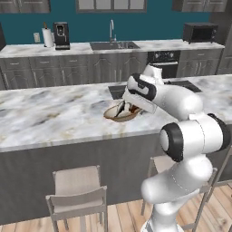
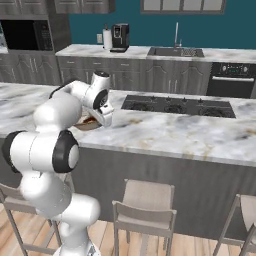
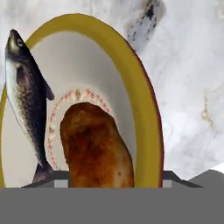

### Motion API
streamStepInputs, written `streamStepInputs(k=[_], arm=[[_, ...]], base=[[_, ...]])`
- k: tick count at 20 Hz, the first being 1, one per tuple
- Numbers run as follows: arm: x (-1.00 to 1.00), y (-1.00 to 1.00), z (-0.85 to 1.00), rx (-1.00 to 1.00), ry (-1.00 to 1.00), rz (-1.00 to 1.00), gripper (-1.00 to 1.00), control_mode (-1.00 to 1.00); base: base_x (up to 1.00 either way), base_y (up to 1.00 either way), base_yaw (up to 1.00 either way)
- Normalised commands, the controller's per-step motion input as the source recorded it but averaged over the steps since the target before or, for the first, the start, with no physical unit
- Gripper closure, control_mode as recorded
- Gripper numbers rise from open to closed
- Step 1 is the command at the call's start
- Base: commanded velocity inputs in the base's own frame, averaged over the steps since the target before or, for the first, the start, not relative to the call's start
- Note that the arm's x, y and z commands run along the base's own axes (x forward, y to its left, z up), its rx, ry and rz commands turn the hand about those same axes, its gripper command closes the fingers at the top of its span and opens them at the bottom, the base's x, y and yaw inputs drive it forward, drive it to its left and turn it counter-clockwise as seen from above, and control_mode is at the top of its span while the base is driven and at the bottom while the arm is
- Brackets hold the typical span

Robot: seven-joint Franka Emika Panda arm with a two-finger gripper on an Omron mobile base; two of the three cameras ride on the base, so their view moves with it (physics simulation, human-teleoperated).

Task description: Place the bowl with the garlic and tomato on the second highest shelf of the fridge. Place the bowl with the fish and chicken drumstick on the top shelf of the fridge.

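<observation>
A shallow tan bowl (image 1: 118, 115) (image 2: 89, 125) (image 3: 144, 87) rests on the marble island. Inside it lie a slender dark grey fish (image 3: 28, 96) along one side and a reddish-brown chicken drumstick (image 3: 96, 148) in the middle. My gripper (image 1: 121, 108) (image 3: 107, 179) is lowered into the bowl. One fingertip (image 3: 43, 179) is inside near the fish's tail, the other (image 3: 173, 177) is just outside the yellow rim. The drumstick and the rim are between them, and I cannot see whether they touch either. The bowl with the garlic and tomato and the fridge are out of view.
A black cooktop (image 1: 181, 85) (image 2: 175, 106) is set into the island (image 1: 45, 113) beside the bowl. Stools (image 1: 77, 190) (image 2: 145, 205) stand along the island's near side. The back counter holds a sink (image 1: 113, 45), coffee machine (image 1: 61, 35) and microwave (image 1: 199, 31).
</observation>
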Motion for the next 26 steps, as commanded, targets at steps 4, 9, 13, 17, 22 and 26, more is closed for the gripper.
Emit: streamStepInputs(k=[4,9,13,17,22,26], arm=[[-1.0,-0.05,1.0,0.0,-0.07,-0.01,1.0,-1.0],[-1.0,-0.25,1.0,0.01,-0.09,-0.02,1.0,-1.0],[-1.0,-0.4,1.0,0.03,-0.16,-0.05,1.0,-1.0],[-1.0,-0.41,0.77,0.03,-0.21,-0.1,1.0,-1.0],[-1.0,-0.28,0.1,0.0,-0.32,-0.18,1.0,-1.0],[-1.0,-0.06,-0.14,0.0,-0.36,-0.23,1.0,-1.0]], base=[[0.0,0.0,0.0],[0.0,0.0,0.0],[0.0,0.0,0.0],[0.0,0.0,0.0],[0.0,0.0,0.0],[0.0,0.0,0.0]])
